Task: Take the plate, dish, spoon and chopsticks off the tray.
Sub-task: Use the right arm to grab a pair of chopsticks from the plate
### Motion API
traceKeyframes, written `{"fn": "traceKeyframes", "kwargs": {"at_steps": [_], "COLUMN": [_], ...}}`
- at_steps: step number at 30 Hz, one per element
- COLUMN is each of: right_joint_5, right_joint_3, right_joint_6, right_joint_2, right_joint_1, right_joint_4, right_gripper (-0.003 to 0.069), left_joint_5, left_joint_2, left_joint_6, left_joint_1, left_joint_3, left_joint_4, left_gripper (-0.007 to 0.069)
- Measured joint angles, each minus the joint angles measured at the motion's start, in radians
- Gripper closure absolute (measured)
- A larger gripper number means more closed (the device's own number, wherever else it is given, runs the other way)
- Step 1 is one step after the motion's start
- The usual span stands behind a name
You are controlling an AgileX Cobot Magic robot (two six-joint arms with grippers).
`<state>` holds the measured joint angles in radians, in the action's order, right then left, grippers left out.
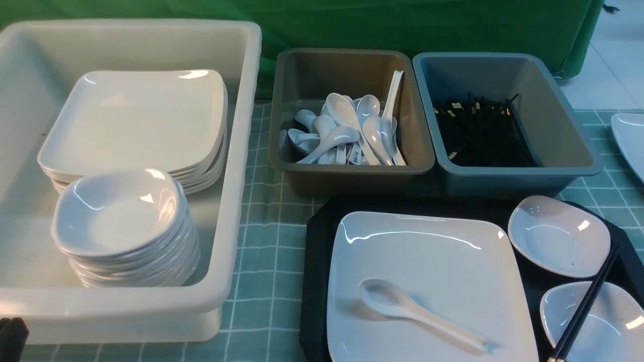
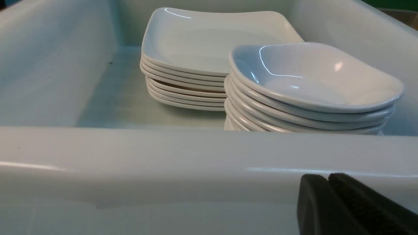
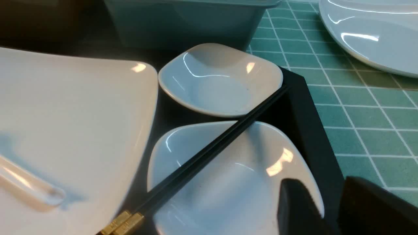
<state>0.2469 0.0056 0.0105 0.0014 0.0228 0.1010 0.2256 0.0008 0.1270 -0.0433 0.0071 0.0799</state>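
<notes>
Hovering with right gripper (image 3: 326, 187) parted, empty, near thin black gold-tipped chopsticks (image 3: 209, 153) across small white dishes (image 3: 228, 186) on black plastic tray (image 1: 314, 261); left gripper (image 2: 328, 182) clamped shut. Likely light, stiff, slippery: pinch mid-length. Beyond, white plastic spoon (image 1: 402, 306) on large square white plate (image 1: 443, 256).

One tray (image 1: 314, 281); one plate (image 1: 432, 271); one spoon (image 1: 397, 304); two small dishes (image 1: 558, 236); one pair of chopsticks (image 1: 586, 301); three containers: one white tub (image 1: 241, 151), one brown bin (image 1: 327, 70), one grey bin (image 1: 553, 110); one plate stack (image 1: 136, 120) and one bowl stack (image 1: 118, 216), layers too tight to count; one spoon heap (image 1: 347, 130) and one heap of black sticks (image 1: 483, 130), both uncountable; one edge plate (image 1: 631, 141) on the worktop.
</notes>
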Motion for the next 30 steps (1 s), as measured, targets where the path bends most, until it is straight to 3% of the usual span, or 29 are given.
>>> {"fn": "traceKeyframes", "kwargs": {"at_steps": [17,22,28,30], "right_joint_5": [0.0,0.0,0.0,-0.004], "right_joint_3": [0.0,0.0,0.0,0.0], "right_joint_6": [0.0,0.0,0.0,0.0], "right_joint_2": [0.0,0.0,0.0,0.0], "right_joint_1": [0.0,0.0,0.0,0.0], "right_joint_4": [0.0,0.0,0.0,0.0], "right_gripper": [0.0417,0.0417,0.0417,0.0417], "left_joint_5": [-0.04,-0.271,-0.478,-0.631], "left_joint_2": [0.0,0.0,0.0,0.0], "left_joint_6": [-0.018,-0.096,-0.127,-0.214], "left_joint_1": [0.0,0.0,0.0,0.0], "left_joint_3": [0.0,0.0,0.0,0.0], "left_joint_4": [-0.021,0.254,0.314,0.315], "left_gripper": [0.0607,0.0607,0.0607,0.0607]}}
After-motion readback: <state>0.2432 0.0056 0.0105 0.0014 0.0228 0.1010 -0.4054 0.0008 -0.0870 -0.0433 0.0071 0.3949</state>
